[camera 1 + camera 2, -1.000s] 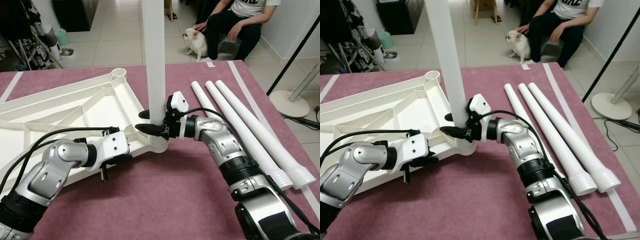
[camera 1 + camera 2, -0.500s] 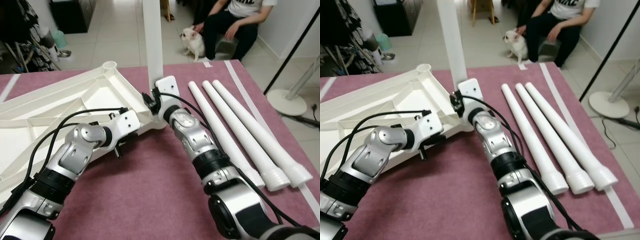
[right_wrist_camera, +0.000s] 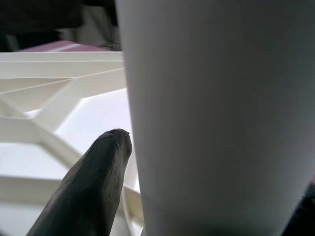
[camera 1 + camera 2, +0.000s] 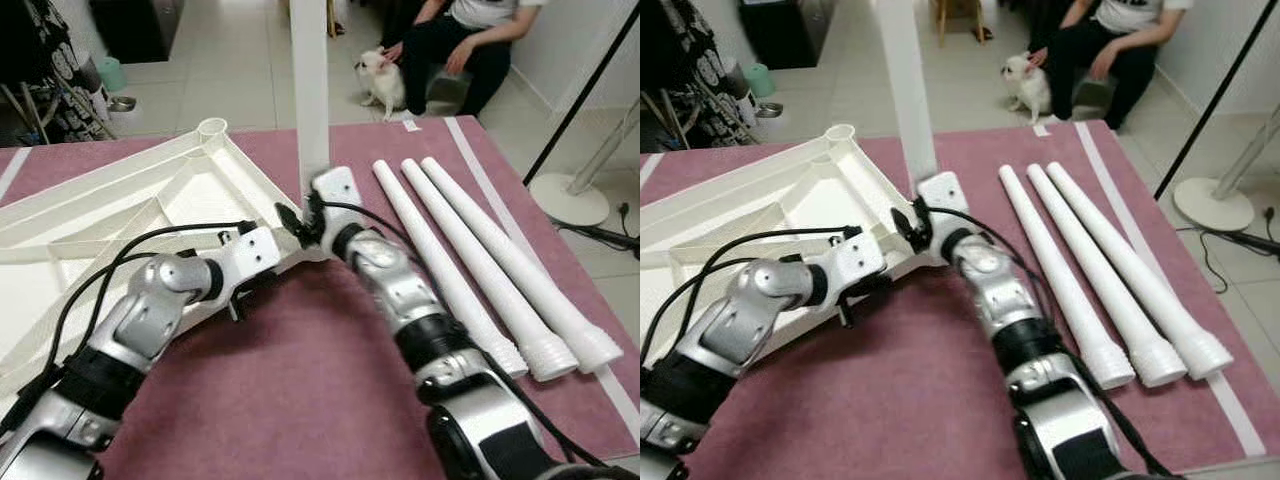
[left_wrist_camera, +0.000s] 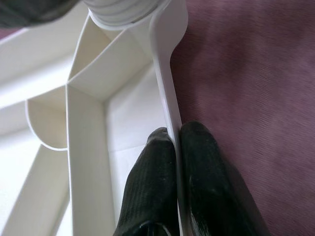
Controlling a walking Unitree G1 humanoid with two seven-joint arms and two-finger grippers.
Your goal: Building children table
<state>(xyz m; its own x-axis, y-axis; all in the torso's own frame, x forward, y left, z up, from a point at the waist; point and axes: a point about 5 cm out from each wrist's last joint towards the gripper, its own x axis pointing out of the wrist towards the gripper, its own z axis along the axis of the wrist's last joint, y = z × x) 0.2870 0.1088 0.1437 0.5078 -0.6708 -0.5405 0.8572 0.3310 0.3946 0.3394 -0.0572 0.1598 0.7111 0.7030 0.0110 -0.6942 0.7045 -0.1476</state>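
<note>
first leg going into the corner socket

the right gripper (image 4: 298, 216) is open around the upright leg (image 4: 309, 90) at the corner of the upturned tabletop (image 4: 120, 215) on the purple mat (image 4: 300, 400). the left gripper (image 5: 176, 147) pinches the tabletop's rim. judged next: seat the leg, then fetch one of three spare legs (image 4: 470, 265). the left wrist view shows the pinch; the eye views do not.

Pale tiled floor (image 4: 230, 75), maroon carpet (image 4: 300, 390)

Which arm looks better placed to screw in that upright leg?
Probably the right. Its gripper is open around the upright leg at the tabletop's corner socket, while the left gripper pinches the tabletop rim, steadying it.
</note>
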